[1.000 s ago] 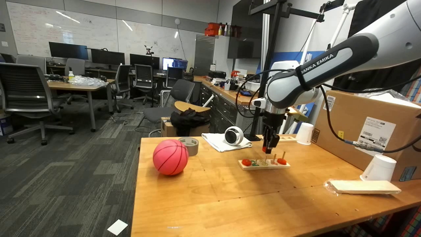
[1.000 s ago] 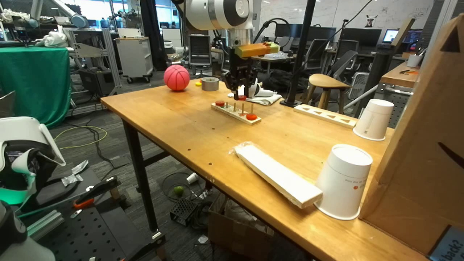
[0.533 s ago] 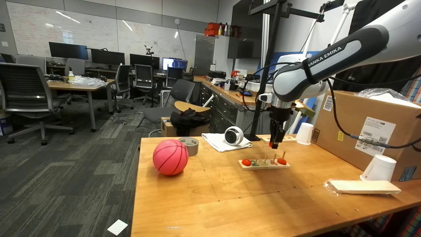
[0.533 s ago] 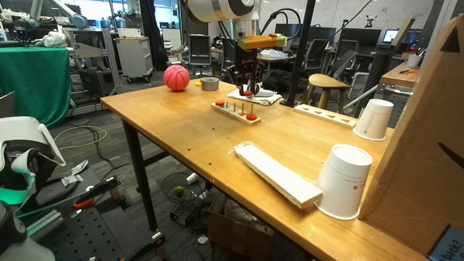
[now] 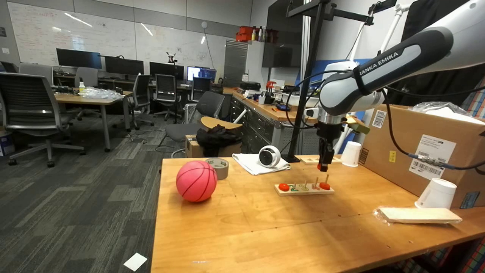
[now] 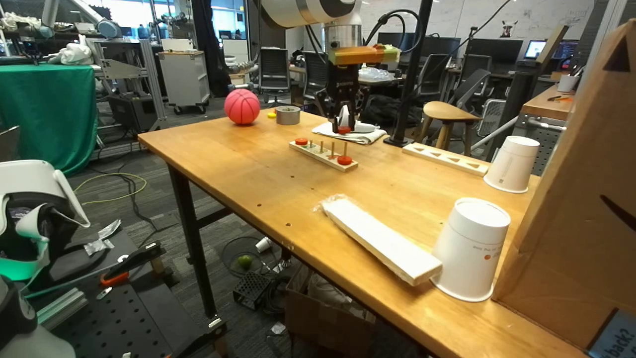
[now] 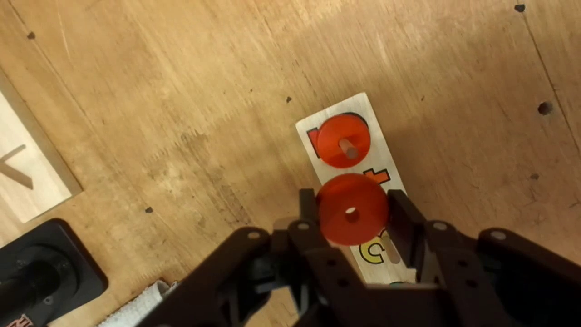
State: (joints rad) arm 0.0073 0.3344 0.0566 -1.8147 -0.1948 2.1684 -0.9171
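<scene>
In an exterior view, your pincer (image 5: 323, 169) points down with a red disc (image 5: 319, 166) at its tips, up in the air above the table (image 5: 235, 227). From there it looks to be just above the wooden pegboard (image 5: 303, 193), by the end with the tallest peg (image 5: 327, 178). A second disc (image 5: 324, 185) sits low on that peg, and a third disc (image 5: 283, 187) is at the opposite end. The pink ball (image 5: 196, 181) and the tape roll (image 5: 223, 170) are well apart from all this, near each other.

In an exterior view you can also see the red disc (image 6: 344, 130) right down at the bottom of the pincer (image 6: 344, 128), lined up with the tallest peg (image 6: 345, 148) (depth's tricky here, so I can't tell if it's directly over it). The white cloth (image 6: 367, 136) is behind the pincer.

Wrist view's the good one: you've got the red disc (image 7: 352, 195) face-on, pinched between both fingertips (image 7: 308, 202), one on each side, its centre hole showing. It blocks part of the wooden pegboard (image 7: 386, 272), around the printed 4 (image 7: 379, 177) and 3 (image 7: 372, 260). The second disc (image 7: 333, 136) shows just past it, around its peg.
</scene>
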